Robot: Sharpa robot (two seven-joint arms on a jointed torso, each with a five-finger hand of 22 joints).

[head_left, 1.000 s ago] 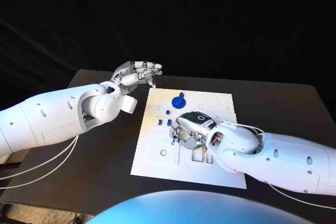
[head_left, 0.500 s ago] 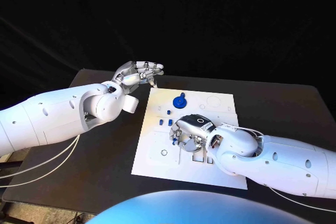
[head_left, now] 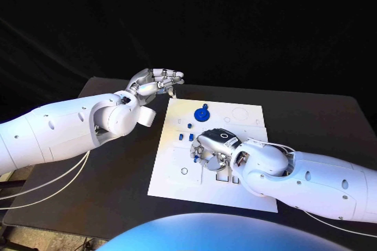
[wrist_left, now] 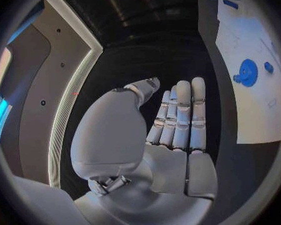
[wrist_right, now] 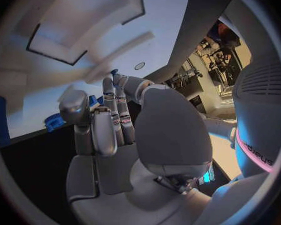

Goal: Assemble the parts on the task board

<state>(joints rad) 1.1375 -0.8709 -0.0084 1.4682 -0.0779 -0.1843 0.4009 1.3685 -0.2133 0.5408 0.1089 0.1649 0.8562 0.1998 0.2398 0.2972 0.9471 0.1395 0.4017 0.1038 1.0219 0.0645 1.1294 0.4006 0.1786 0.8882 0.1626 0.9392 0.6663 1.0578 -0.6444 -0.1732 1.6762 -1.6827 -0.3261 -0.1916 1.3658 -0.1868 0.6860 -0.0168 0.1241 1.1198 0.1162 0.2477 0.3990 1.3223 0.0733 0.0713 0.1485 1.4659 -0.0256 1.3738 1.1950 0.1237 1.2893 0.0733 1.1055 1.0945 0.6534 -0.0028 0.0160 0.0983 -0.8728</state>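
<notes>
Nearest to me, my right hand (head_left: 211,152) hangs low over the middle of the task board (head_left: 177,187), fingers curled downward toward the plate; from the head view I cannot tell whether it pinches anything, but the right wrist view shows a small blue part pinched between the thumb and fingertips. Just beside that hand, toward the board's left edge, stand the small blue pieces (head_left: 184,136), near a few empty cut-outs. Farther up the board sits the blue gear (head_left: 201,115), with a smaller blue part (head_left: 204,106) just beyond it; they look seated, so I'd judge that portion done. Several outlined recesses nearer me and on the board's right side appear unfilled, so I reckon the assembly is only partly along, with most slots left. Farthest out, past the board's far left corner, my left hand (head_left: 156,80) hovers above the black table (head_left: 102,169), holding nothing; in the left wrist view its fingers (wrist_left: 181,115) lie straight and side by side, palm bare.
</notes>
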